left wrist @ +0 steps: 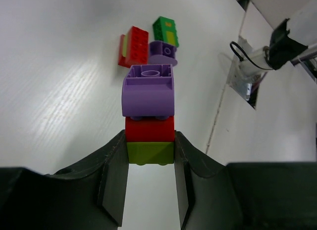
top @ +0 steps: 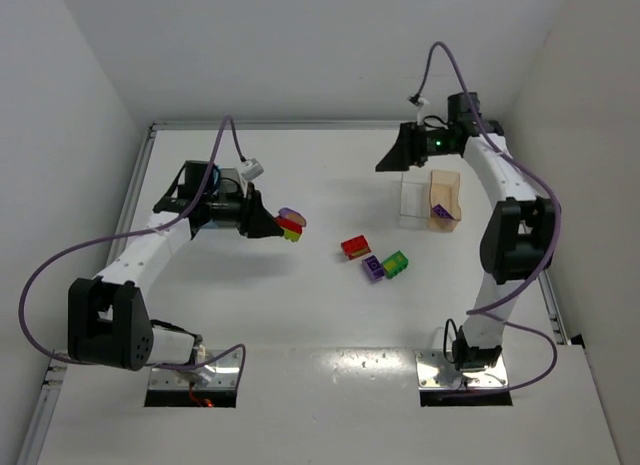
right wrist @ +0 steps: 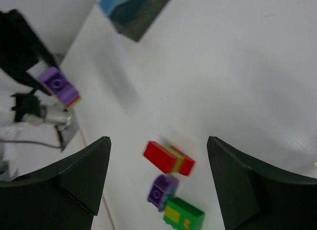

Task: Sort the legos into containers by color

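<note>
White tabletop is spreading under two arms. At left, L gripper is clamping a stacked plastic-brick clump, purple over red over lime. Mid-table, a red-yellow clump, purple brick & green brick are sitting close together. Farther right, R gripper is hanging w/ jaws wide apart near a clear bin & tan bin.

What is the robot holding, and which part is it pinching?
The left gripper holds a stack of purple, red and yellow-green plastic bricks, pinched by its yellow-green end brick. The right gripper is open and empty.
</note>
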Controlling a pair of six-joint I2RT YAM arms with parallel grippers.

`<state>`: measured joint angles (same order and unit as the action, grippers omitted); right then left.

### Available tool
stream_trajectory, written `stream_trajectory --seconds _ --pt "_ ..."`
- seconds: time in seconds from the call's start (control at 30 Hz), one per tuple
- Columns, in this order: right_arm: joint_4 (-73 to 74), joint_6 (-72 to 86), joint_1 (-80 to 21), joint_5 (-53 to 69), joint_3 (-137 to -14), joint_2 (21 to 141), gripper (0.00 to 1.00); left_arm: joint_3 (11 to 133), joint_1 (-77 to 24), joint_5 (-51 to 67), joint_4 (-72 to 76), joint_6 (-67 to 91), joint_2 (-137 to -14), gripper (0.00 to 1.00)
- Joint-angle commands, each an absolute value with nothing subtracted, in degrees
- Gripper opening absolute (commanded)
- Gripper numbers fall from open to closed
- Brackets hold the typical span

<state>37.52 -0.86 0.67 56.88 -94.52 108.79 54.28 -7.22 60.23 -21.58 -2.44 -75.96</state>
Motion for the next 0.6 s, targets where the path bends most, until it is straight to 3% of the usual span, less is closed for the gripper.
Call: stream_trajectory --seconds 0.0,0.1,0.33,0.57 --pt "47.55 -9.05 -5.87 71.72 -97.82 111.97 0.79 56.34 -9.14 65.39 -22.5 -4.83 -76.38 0.17" --pt "46.32 -10.1 -11.41 71.72 -98.96 113.11 0.79 56.95 -10.55 67.23 -23.02 -4.83 -76.9 0.17" --pt "57.56 -21.61 -20.91 69.35 -105.2 116.89 0.65 58.8 -11.07 72.67 -24.35 -5.36 -80.15 0.18" --pt "61.25 -25.66 -26.54 67.5 -105.73 116.37 0.65 59.85 -11.07 75.85 -24.87 -5.36 -82.7 0.18"
